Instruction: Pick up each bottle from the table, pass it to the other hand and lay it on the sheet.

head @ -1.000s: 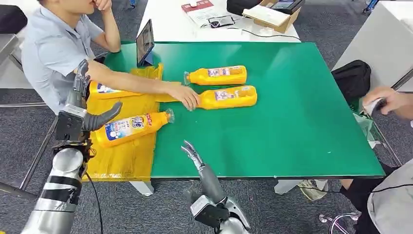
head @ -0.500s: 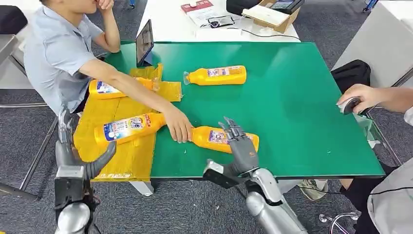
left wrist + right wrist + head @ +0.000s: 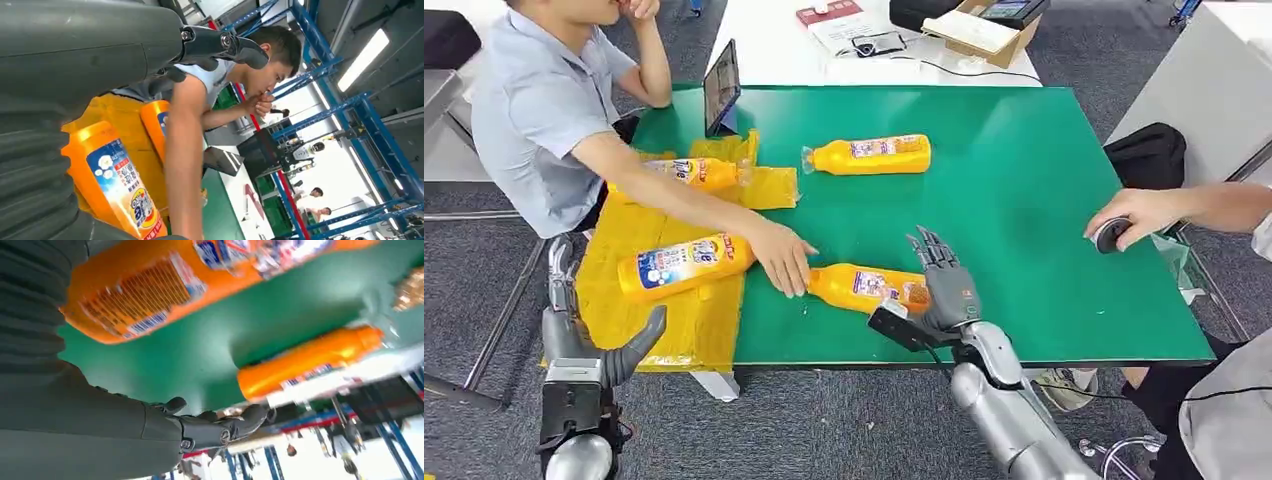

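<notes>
- The green table (image 3: 1024, 200) is my landmark: the nearest bottle (image 3: 864, 287) lies on its side close to the table's near edge, cap end toward the yellow sheet (image 3: 679, 325), which covers the table's left end.
- The right hand (image 3: 944, 285) stands at that bottle's base end, fingers spread and pointing up, touching or just beside it. It has not closed round anything, so I judge it is lining up for a grasp (the bottle's flat side faces it in the right wrist view).
- A seated person's hand (image 3: 781, 262) rests at the cap end of the same bottle, most likely setting it within the robot's reach.
- The left hand (image 3: 584, 335) hangs off the table's left near corner, beside the sheet's edge, fingers apart and holding nothing, a sensible spot to wait for a handover.
- Two bottles already lie on the sheet: one (image 3: 682, 264) near the table's front, another (image 3: 694, 172) further back, partly behind the person's arm.
- A fourth bottle (image 3: 869, 154) lies on bare green toward the table's far side, well apart from both hands and not yet dealt with.
</notes>
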Motion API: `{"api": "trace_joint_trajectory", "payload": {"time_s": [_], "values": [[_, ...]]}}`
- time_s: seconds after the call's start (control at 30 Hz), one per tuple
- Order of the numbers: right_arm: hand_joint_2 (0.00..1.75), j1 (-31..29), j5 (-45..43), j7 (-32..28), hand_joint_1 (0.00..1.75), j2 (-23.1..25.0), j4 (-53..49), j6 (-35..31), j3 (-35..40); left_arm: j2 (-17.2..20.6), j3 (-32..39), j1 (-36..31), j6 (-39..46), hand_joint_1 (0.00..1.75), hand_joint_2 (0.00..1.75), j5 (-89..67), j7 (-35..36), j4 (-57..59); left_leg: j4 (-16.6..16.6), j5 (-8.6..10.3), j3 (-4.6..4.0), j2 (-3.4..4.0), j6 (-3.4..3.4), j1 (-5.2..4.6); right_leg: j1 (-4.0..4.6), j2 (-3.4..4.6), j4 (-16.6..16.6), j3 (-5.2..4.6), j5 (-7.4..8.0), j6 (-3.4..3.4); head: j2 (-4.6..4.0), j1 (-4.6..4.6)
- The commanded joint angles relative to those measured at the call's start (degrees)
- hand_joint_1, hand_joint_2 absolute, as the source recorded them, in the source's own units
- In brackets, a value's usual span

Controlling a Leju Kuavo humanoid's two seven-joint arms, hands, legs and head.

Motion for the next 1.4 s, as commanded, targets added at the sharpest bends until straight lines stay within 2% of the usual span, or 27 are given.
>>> {"api": "trace_joint_trajectory", "payload": {"time_s": [0.03, 0.1, 0.47, 0.6, 0.63, 0.67, 0.87, 1.1, 1.23, 1.3, 1.33, 1.37, 1.4], "values": [[1.75, -12.39, -0.25, 2.04, 0.0, 2.1, 23.27, 3.68, -1.88, 1.05, -0.47, -3.06, 0.69, 0.0, 1.75, -0.66, -0.21, 4.07, -0.04, -0.03, 0.21, 0.09, -0.04, 0.0, 0.0, 0.08, -0.03, 0.16, -0.01, -0.08, 0.0, -0.02], [1.75, -12.98, -2.16, 0.83, 0.0, 2.63, 24.99, 5.9, -2.92, 1.37, -0.47, -3.55, 1.21, 0.0, 1.75, -0.95, -0.46, 4.27, -0.04, -0.04, 0.26, 0.01, -0.05, 0.01, 0.01, 0.02, -0.02, 0.23, -0.05, -0.1, 0.0, 0.0], [1.75, -13.79, -1.75, -2.66, 0.0, 2.95, 27.85, 9.16, -0.7, 2.93, -1.14, -5.57, 2.56, 0.0, 1.75, -1.87, -1.85, 4.22, -0.04, -0.03, 0.26, 0.0, -0.05, 0.02, 0.03, -0.01, -0.01, 0.24, -0.07, -0.1, 0.0, 0.0], [1.75, -15.26, -0.78, -1.42, 0.0, 3.09, 28.78, 9.67, 0.61, 3.32, -1.95, -6.18, 2.35, 0.0, 1.75, -1.66, -1.94, 4.33, -0.02, 0.0, 0.18, 0.02, -0.04, 0.02, 0.04, 0.02, 0.01, 0.15, -0.03, -0.08, 0.0, 0.0], [1.75, -15.76, -0.25, -0.32, 0.0, 3.14, 29.49, 10.41, 1.13, 3.38, -2.19, -6.25, 2.06, 0.0, 1.75, -1.53, -1.83, 4.61, 0.01, -0.11, 0.43, 0.04, -0.1, 0.05, 0.07, 0.05, 0.05, 0.37, -0.14, -0.19, 0.0, 0.0], [1.75, -16.2, -0.03, 1.18, 0.0, 3.29, 30.06, 11.02, 1.26, 3.48, -2.31, -6.18, 1.8, 0.0, 1.75, -1.35, -1.75, 4.55, -0.01, -0.02, 0.23, 0.02, -0.05, 0.02, 0.03, 0.02, 0.04, 0.18, -0.05, -0.1, 0.0, 0.02], [1.75, -19.19, 0.92, 8.63, 0.0, 3.77, 33.45, 17.34, 2.39, 3.74, -2.36, -6.37, 1.2, 0.0, 1.75, -0.2, -1.41, 4.92, 0.0, -0.05, 0.35, 0.08, -0.07, 0.03, 0.04, 0.04, 0.03, 0.26, -0.06, -0.15, 0.0, 0.0], [1.75, -19.19, 0.92, 8.63, 0.0, 3.77, 33.45, 17.34, 2.39, 3.74, -2.36, -6.37, 1.2, 0.0, 1.75, -0.2, -1.41, 4.92, 0.0, -0.05, 0.35, 0.08, -0.07, 0.03, 0.04, 0.04, 0.03, 0.26, -0.06, -0.15, 0.0, 0.0], [1.75, -20.14, 0.45, 11.27, 0.0, 3.9, 34.51, 20.24, 2.22, 3.78, -1.84, -7.79, 1.54, 0.0, 1.75, 0.52, -1.72, 6.03, -0.04, 0.0, 0.3, 0.08, -0.05, 0.02, 0.03, 0.04, -0.01, 0.21, -0.01, -0.11, 0.0, 0.0], [1.75, -20.11, -1.79, 13.55, 0.35, 3.98, 34.79, 21.66, 0.21, 3.97, -1.27, -8.65, -0.74, 0.0, 1.75, 3.22, -1.18, 6.45, -0.05, 0.03, 0.42, -0.04, -0.05, 0.03, 0.03, -0.09, -0.01, 0.34, -0.03, -0.12, 0.0, 0.0], [1.75, -19.82, -1.39, 13.09, 1.31, 3.77, 34.39, 20.87, 0.66, 3.71, -0.92, -8.53, -0.96, 0.0, 1.75, 4.27, -1.22, 6.07, -0.05, 0.01, 0.49, -0.01, -0.06, 0.06, 0.07, -0.05, -0.04, 0.44, -0.02, -0.13, 0.0, 0.02], [1.75, -19.29, -1.99, 12.32, 1.75, 3.31, 34.34, 21.52, 0.31, 3.88, -0.39, -8.11, -2.99, 0.0, 1.75, 6.88, -0.67, 5.57, -0.06, -0.02, 0.59, 0.01, -0.08, 0.05, 0.07, -0.03, -0.02, 0.52, -0.06, -0.17, 0.0, 0.0], [1.75, -18.68, -2.82, 11.37, 1.75, 2.79, 34.04, 21.75, -0.28, 4.09, -0.11, -7.82, -4.17, 0.0, 1.75, 7.84, -0.31, 5.59, -0.07, 0.01, 0.61, -0.02, -0.06, 0.05, 0.06, -0.06, -0.04, 0.53, -0.03, -0.14, 0.0, 0.0]]}}
